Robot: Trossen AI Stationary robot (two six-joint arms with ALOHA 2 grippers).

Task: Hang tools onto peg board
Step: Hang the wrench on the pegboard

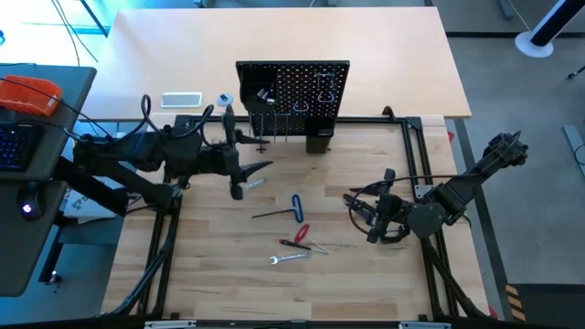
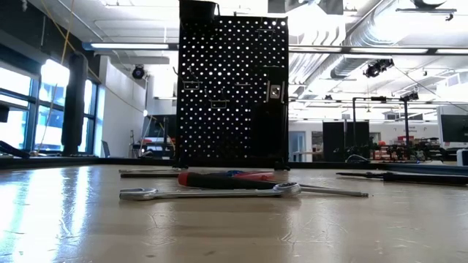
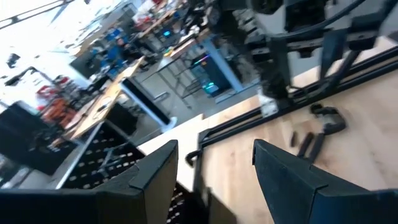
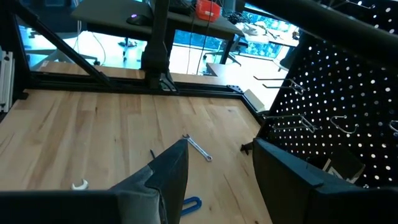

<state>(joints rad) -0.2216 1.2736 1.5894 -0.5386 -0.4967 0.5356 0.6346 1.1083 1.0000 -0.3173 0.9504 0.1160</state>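
The left gripper is hovering with its fingers spread and holding nothing, just in front of the peg board, which is standing at the table's far side. The right gripper is waiting (also open and empty) off to the right. The remaining tools are lying mid-table: a blue T hex key, a red screwdriver, a silver wrench. Judging by this, another pickup is due, calling for a descent onto one tool.

Bright, even overhead lighting, ceiling strip lights and window glare in low view, left wrist view motion-blurred, foreground tabletop soft, shadows faint.
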